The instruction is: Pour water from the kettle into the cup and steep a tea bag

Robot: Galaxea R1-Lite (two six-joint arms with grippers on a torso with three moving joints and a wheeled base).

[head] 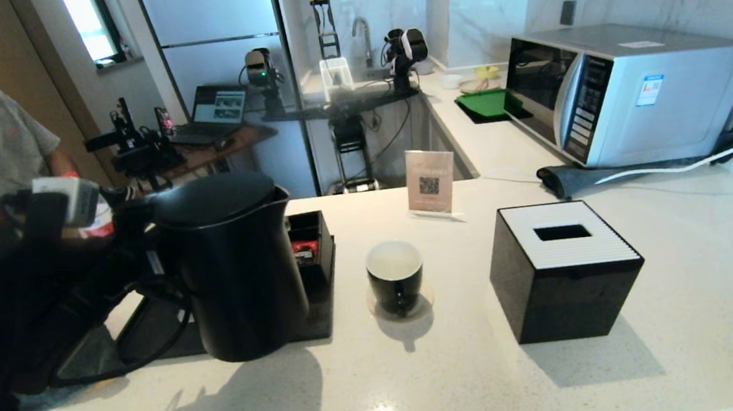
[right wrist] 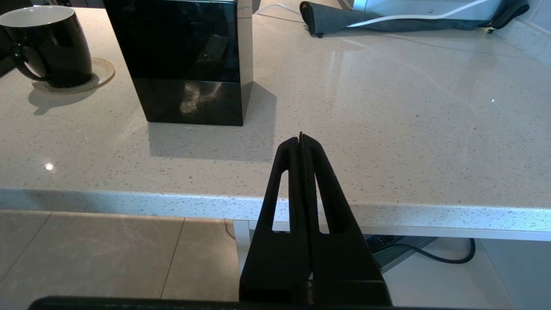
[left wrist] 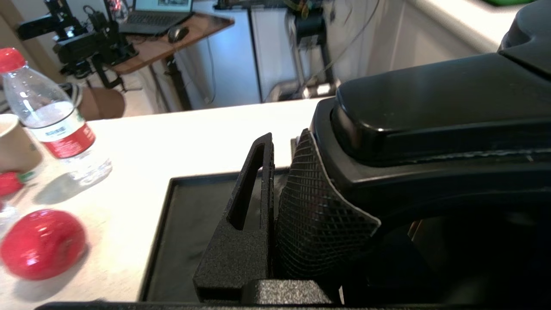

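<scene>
Right gripper (right wrist: pixel 301 142) hangs parked just off the counter's near edge, fingers pressed flat together, nothing in them; idle, out of the pour path. Left gripper (left wrist: pixel 275 202) is pinched on the kettle (head: pixel 233 267) handle, one finger each side of the grip just below the lid, so the jug can be carried and tipped from the top of the loop. Kettle hangs upright at the near-left of the counter (head: pixel 561 375), over the near edge of a black tray (head: pixel 149 337), spout side toward the cup (head: pixel 396 276). My read: it's the carry step, pour not started. Cup sits on a small coaster mid-counter, just right of the tray, white inside showing, no water visible, handle toward the near edge. Black tissue box (head: pixel 565 270) stands right of the cup, well clear. Tea bag: can't pick it out; a small black organiser (head: pixel 311 238) behind the kettle holds something red. Water bottle (left wrist: pixel 56 116) with red cap and a paper cup sit off the tray's left. Far side: card stand, microwave (head: pixel 627 89) at the far-right corner, grey cloth and white cable before it. Beyond, a person at far left, desk with laptop, sink.
</scene>
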